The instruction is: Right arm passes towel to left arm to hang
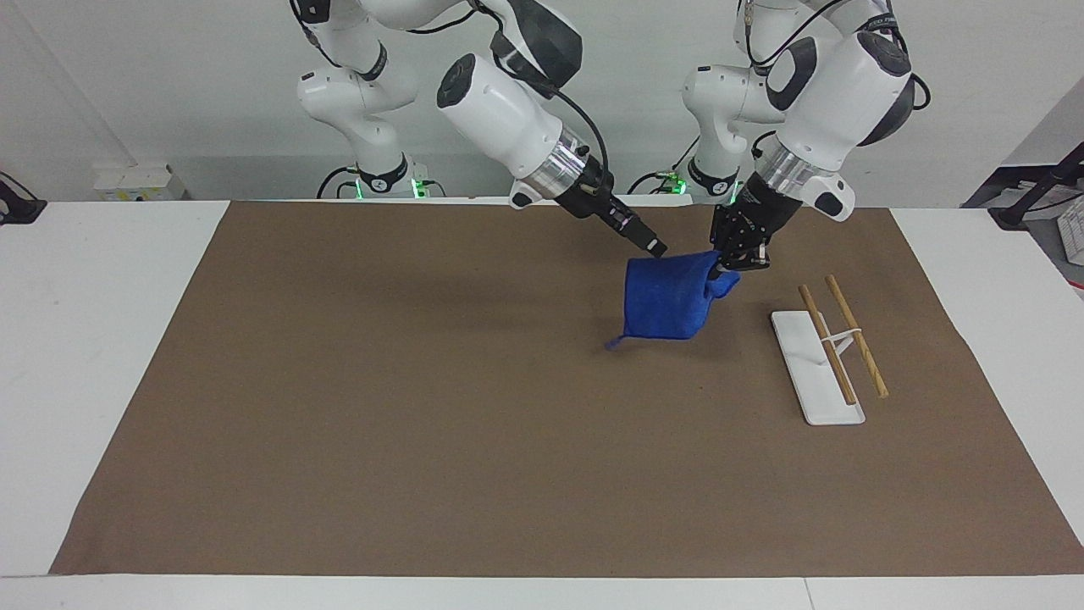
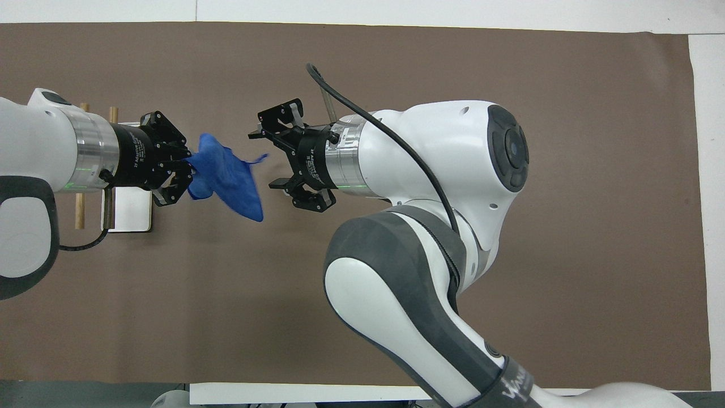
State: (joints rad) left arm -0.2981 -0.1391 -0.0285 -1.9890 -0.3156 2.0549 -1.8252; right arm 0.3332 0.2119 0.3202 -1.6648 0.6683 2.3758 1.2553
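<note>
Gripping towel [image 1: 665, 296], left claw [image 1: 727, 264] (right claw [image 2: 272, 161] spread)

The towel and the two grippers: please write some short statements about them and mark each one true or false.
1. The left gripper holds the towel. True.
2. The right gripper is shut on the towel. False: its fingers are open and apart from the cloth.
3. The towel lies flat on the brown mat. False: it hangs in the air from the left gripper.
4. The rack with two wooden bars stands toward the left arm's end of the table. True.
5. The towel is draped over the rack. False: nothing hangs on the bars.
</note>
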